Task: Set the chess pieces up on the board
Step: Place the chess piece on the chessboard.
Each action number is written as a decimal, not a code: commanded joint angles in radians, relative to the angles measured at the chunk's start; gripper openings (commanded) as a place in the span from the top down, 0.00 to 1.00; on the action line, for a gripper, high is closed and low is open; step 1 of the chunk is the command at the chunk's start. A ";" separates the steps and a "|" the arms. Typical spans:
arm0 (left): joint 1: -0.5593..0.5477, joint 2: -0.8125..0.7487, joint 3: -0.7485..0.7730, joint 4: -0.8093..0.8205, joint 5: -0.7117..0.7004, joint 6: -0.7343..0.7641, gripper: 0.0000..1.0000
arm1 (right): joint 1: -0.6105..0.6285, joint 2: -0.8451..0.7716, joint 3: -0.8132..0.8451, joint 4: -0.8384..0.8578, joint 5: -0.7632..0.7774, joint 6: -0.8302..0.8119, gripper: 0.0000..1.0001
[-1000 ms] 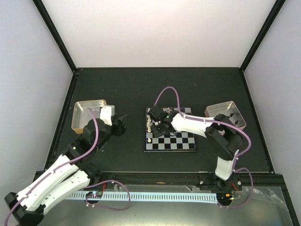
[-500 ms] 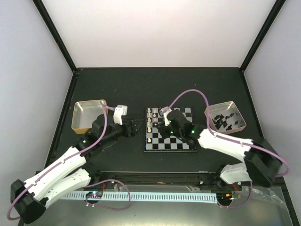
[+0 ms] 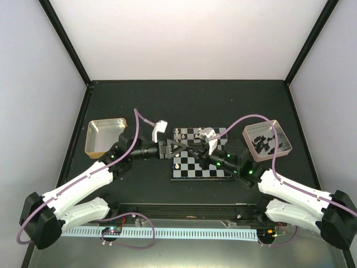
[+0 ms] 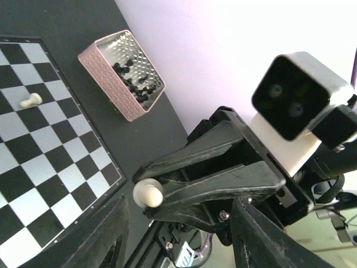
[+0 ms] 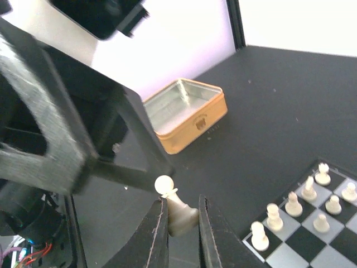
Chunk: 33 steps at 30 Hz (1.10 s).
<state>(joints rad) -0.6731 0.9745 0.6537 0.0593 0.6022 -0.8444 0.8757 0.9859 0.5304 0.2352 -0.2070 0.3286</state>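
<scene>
1 cream pawn (image 5: pixel 174 204) pinched tight in right hand (image 5: pixel 182 207), by the board's (image 3: pixel 215 167) left edge; at least 8 more chess pieces (image 5: pixel 308 190) standing there. Left hand (image 4: pixel 179 223) half open, facing it tip to tip, both arms reaching inward.

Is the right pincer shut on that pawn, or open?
Shut: right wrist view shows the right pincer clamping the white pawn on both sides, head protruding.

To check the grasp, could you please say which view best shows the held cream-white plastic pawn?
Right wrist: the pawn, large, clamped in the right gripper. Left wrist shows one round end; top external hides it.
</scene>
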 commanded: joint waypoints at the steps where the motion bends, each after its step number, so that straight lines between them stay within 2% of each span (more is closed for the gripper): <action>1: 0.006 0.036 0.054 0.066 0.098 -0.048 0.51 | 0.002 -0.028 -0.009 0.073 -0.052 -0.034 0.93; 11: 0.006 0.057 0.064 0.056 0.089 -0.051 0.79 | 0.001 -0.037 -0.009 0.079 -0.076 -0.046 0.94; 18: 0.006 0.090 0.086 0.062 0.088 -0.047 0.86 | 0.001 -0.035 -0.020 0.088 -0.111 -0.066 0.94; 23: 0.007 0.111 0.095 0.070 0.095 -0.035 0.98 | 0.001 -0.043 -0.024 0.071 -0.094 -0.066 0.93; 25: 0.006 0.115 0.095 0.058 0.091 -0.019 0.98 | 0.001 -0.049 -0.022 0.054 -0.059 -0.053 0.87; 28: 0.006 0.121 0.101 0.004 0.059 0.026 0.98 | 0.001 -0.063 -0.018 0.001 0.016 -0.025 0.56; 29: 0.007 0.123 0.107 -0.029 0.033 0.049 0.99 | 0.002 -0.071 -0.024 -0.006 0.039 -0.016 0.48; 31: 0.007 0.131 0.126 -0.102 -0.038 0.107 0.98 | 0.002 -0.097 -0.056 -0.009 0.082 0.003 0.38; 33: 0.006 0.143 0.147 -0.175 -0.125 0.169 0.99 | 0.002 -0.130 -0.084 -0.017 0.126 0.028 0.33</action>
<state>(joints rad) -0.6701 1.0893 0.7280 0.0132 0.6495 -0.8101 0.8597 0.9203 0.4896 0.2218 -0.1452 0.3183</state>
